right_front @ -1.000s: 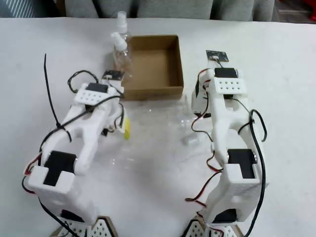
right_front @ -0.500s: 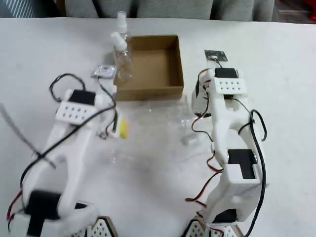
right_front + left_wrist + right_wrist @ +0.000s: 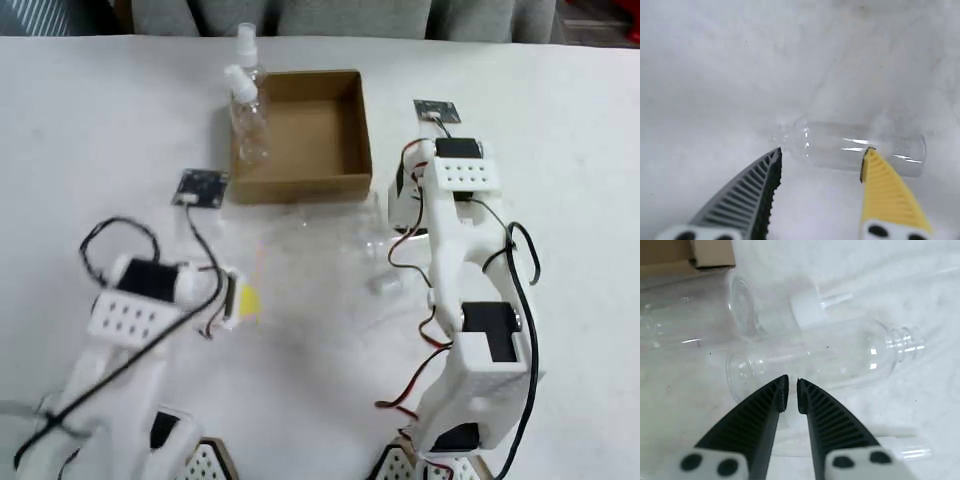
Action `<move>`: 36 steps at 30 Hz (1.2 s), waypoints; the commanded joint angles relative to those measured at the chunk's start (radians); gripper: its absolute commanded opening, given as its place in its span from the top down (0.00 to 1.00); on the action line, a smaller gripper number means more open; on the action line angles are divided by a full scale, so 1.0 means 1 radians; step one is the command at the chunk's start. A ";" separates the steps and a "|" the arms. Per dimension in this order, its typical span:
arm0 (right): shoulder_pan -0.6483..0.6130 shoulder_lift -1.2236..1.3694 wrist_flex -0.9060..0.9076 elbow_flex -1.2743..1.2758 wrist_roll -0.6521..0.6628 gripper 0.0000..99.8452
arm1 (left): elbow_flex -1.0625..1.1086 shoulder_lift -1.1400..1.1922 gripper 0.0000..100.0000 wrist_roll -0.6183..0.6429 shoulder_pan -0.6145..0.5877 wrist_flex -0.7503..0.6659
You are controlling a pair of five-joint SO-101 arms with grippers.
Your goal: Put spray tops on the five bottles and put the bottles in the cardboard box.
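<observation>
My left gripper (image 3: 820, 160) is open, its grey and yellow fingers on either side of a clear capless bottle (image 3: 855, 147) that lies on the table just beyond the tips. In the high view it (image 3: 237, 300) sits at the near left. My right gripper (image 3: 790, 390) is shut on nothing, just short of a clear capless bottle (image 3: 815, 365) lying on its side. Behind that one lies another clear bottle (image 3: 765, 310) with a loose white spray top (image 3: 807, 310) beside it. The open cardboard box (image 3: 305, 185) holds two capped bottles. They stand along its left wall.
The right arm (image 3: 455, 180) stands close to the box's right front corner. Clear bottles (image 3: 365, 235) and a loose white spray top (image 3: 383, 285) lie on the white table (image 3: 560, 130) in front of the box. A small board (image 3: 200, 187) on a cable lies left of it.
The left arm has drawn back from beside the box toward the table's near left edge. The right arm has stayed still.
</observation>
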 commanded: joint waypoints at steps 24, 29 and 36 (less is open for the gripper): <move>0.013 -0.013 -0.018 0.020 0.011 0.97 | 0.186 0.189 0.98 -0.064 0.021 -0.201; 0.013 -0.013 -0.018 0.020 0.011 0.97 | 0.078 0.380 0.98 -0.063 0.019 -0.219; 0.015 -0.013 -0.018 0.020 0.011 0.97 | -0.072 0.550 0.98 0.064 -0.077 -0.407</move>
